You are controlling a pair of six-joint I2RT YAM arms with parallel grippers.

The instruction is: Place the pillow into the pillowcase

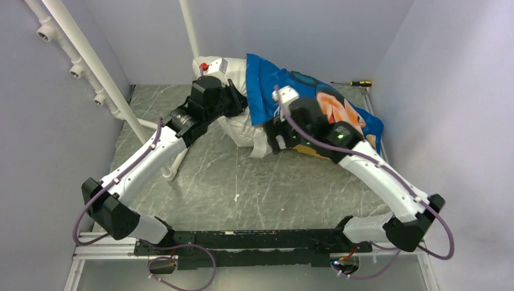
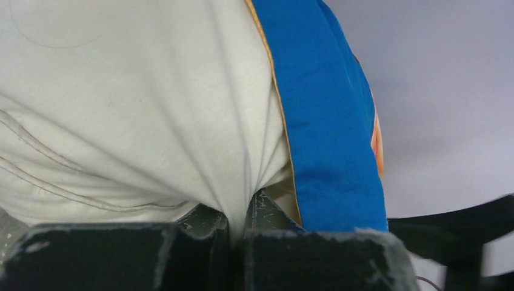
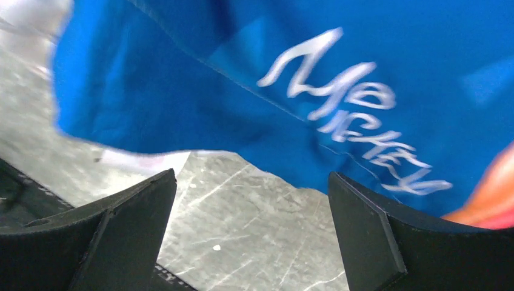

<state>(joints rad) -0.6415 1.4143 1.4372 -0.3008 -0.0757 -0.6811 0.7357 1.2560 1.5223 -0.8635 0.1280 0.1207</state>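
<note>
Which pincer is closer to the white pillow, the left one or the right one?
Left. The left pincer is shut on a fold of the pillow; the right pincer stands open just before the blue pillowcase, gripping nothing.

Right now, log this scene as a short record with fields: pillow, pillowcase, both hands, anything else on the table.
pillow: white, right part inside the pillowcase, left end bare
pillowcase: blue, printed face on top, opening toward the left
left hand: shut, pinching a fold of pillow fabric beside the pillowcase hem
right hand: open, empty, facing the blue lower edge, table showing between its fingers
other: screwdriver at the table's far right corner
task status: pillow not fully in
</note>
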